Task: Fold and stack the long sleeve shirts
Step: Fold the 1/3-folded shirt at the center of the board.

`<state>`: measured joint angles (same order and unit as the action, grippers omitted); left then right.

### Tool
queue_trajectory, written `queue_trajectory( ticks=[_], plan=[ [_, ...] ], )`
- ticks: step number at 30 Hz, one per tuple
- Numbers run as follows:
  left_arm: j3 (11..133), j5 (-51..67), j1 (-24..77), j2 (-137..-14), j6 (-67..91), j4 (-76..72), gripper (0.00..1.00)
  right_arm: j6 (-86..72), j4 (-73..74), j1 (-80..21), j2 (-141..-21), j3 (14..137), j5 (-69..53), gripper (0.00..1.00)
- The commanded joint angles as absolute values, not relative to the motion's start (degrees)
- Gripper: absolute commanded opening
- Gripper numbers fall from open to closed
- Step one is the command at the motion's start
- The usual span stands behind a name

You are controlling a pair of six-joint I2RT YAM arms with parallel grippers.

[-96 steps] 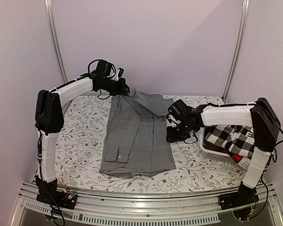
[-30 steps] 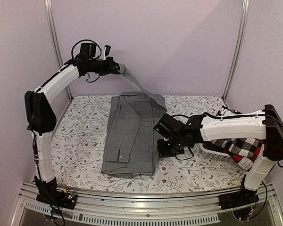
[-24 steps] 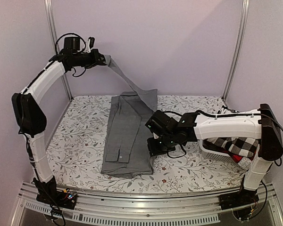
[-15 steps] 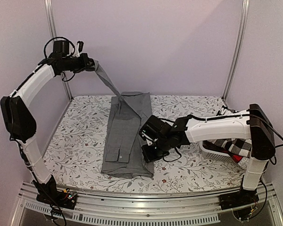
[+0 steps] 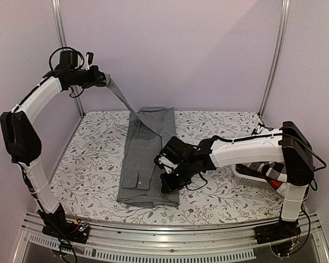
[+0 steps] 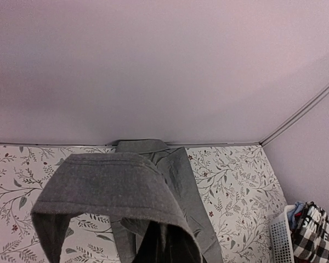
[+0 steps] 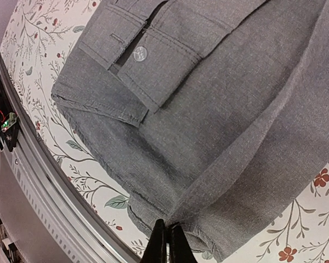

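A grey long sleeve shirt lies lengthwise on the flowered table, its right side folded over the body. My left gripper is high at the back left, shut on a sleeve cuff. The sleeve stretches taut down to the shirt's collar end. In the left wrist view the cuff drapes over the fingers, which still show beneath it. My right gripper sits low at the shirt's near right corner, shut on the folded edge. The other sleeve's buttoned cuff lies flat on the body.
A white basket at the right holds a black-and-white checked shirt and a red one, partly behind my right arm. The metal rail runs along the near table edge. Walls close the back and sides.
The left gripper has carried the sleeve up and to the left. The right gripper has dragged the shirt's right side leftward over the body, so the shirt is narrower.
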<state>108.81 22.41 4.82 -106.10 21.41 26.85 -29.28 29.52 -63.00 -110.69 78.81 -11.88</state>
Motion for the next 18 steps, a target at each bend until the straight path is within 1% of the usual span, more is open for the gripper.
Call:
queue_trajectory(
  ticks=[1, 7, 11, 14, 18],
  plan=[
    [110.49, 23.85, 4.22, -107.13, 21.14, 25.41, 0.00, -28.13, 29.44, -63.37, -112.42, 79.19, -14.46, 0.04],
    [108.45, 24.38, 4.22, -106.59, 21.14, 24.35, 0.00, -28.06, 29.07, -63.37, -112.18, 79.56, -14.08, 0.19],
    [107.42, 25.92, 4.22, -106.20, 20.72, 23.60, 0.00, -27.91, 29.29, -63.16, -110.93, 80.47, -12.93, 0.33],
    [106.57, 26.71, 4.22, -105.72, 20.26, 23.09, 0.00, -28.09, 29.35, -61.95, -109.33, 80.42, -11.06, 0.35],
    [103.93, 28.53, 4.25, -104.40, 19.29, 20.96, 0.00, -28.94, 28.86, -57.60, -105.96, 79.65, -7.73, 0.36]
  ],
)
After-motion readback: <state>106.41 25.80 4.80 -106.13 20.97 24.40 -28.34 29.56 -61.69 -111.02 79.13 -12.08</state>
